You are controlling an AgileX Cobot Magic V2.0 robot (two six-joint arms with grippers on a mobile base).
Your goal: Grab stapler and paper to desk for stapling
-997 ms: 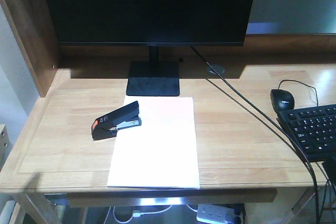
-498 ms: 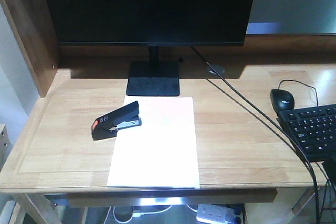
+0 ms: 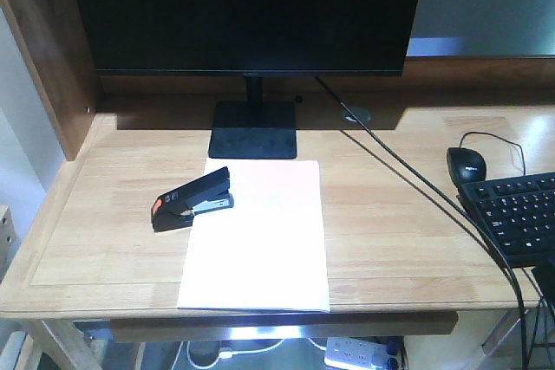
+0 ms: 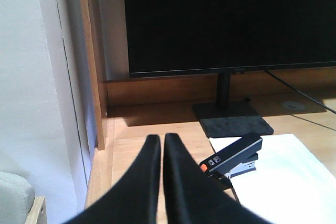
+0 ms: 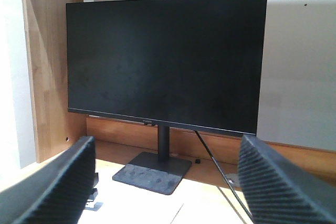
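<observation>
Left fingers (image 4: 157, 182) pressed together, empty; stapler (image 4: 231, 157) lies just ahead to their right, long axis slanting. Right gripper (image 5: 168, 182) gapes wide, empty.

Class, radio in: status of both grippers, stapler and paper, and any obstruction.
Left gripper shut, empty. Right gripper open, empty. Stapler over left edge of paper on desk. Nothing blocking.

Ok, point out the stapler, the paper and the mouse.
stapler (image 3: 194, 199), front-facing view, middle of its black top arm.
paper (image 3: 260, 249), front-facing view, bare centre of the sheet.
mouse (image 3: 466, 165), front-facing view, its back.
</observation>
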